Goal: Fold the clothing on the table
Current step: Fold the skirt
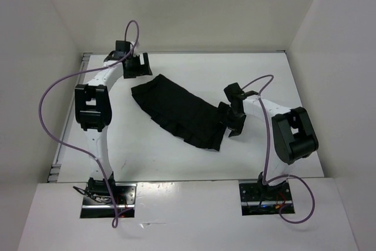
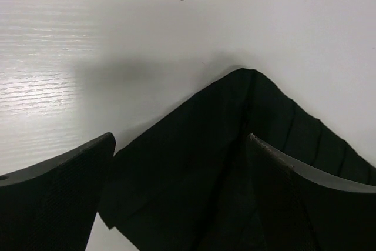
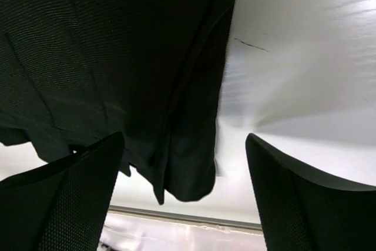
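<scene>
Plain white walls close the space on three sides: a back wall [image 1: 188, 10], a left wall [image 1: 29, 86] and a right wall [image 1: 343, 57], all bare and matte. They stand around a white counter [image 1: 176, 166], whose left edge carries a ribbed metal rail [image 1: 57, 166]. A flat white board [image 1: 188, 218] spans the near side. Soft light leaves a streaky glare and faint grey shadows on the counter

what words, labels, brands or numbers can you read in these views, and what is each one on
None can be read in any view.
The clothing, the table, the left gripper and the right gripper show no lettering.
Arm base plates: too small to tell.
</scene>
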You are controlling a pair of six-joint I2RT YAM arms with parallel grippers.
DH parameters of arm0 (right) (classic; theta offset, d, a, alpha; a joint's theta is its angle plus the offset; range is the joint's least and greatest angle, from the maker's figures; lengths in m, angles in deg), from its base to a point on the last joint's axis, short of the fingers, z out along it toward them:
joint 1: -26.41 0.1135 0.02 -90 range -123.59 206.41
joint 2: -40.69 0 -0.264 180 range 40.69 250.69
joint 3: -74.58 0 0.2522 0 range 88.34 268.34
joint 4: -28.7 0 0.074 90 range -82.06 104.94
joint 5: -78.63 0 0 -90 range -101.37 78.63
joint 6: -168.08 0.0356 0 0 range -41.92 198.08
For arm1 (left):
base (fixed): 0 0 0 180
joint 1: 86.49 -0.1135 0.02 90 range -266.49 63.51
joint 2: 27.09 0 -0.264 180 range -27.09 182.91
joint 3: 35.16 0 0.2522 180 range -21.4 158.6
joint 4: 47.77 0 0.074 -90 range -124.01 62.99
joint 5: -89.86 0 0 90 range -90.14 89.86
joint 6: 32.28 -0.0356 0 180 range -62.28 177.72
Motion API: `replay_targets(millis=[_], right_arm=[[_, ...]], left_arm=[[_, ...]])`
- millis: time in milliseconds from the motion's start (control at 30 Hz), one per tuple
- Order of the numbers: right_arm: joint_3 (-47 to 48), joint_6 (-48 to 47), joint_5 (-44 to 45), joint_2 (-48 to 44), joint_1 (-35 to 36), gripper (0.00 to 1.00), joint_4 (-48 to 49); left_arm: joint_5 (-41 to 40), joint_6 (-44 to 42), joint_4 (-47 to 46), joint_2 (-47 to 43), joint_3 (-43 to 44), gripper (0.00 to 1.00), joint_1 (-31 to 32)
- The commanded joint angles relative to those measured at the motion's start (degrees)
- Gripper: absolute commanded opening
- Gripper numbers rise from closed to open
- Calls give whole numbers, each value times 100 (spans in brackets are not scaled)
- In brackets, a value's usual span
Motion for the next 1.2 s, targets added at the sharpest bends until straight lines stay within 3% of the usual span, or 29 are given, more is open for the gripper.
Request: replay_targets(millis=[0, 167, 433, 600, 800, 900, 1067, 1167], right_arm=[[-130, 127, -174, 78, 7, 88, 453], [-262, 189, -393, 244, 7, 82, 741], [-360, 241, -763, 658, -45, 33, 1209], [184, -197, -588, 850, -493, 13, 937], [1441, -1199, -535, 1395, -1249, 4, 295], [1960, -1568, -535, 1694, -1425, 0, 102], [2093, -1877, -947, 1817, -1425, 0, 162], [2163, -2096, -1009, 2072, -1425, 0, 163]], left_arm=[[233, -256, -467, 173, -107, 98, -20], [487, -309, -669, 226, -520, 98, -20], [488, -81, -845, -2, -1328, 97, 33], [742, 235, -916, -529, -2084, 91, 86], [1155, 640, -679, -1127, -3121, 86, 226], [928, 790, -547, -1461, -3254, 86, 384], [86, 904, 6, -2101, -2545, 95, 385], [301, 808, 7, -2480, -2061, 98, 498]])
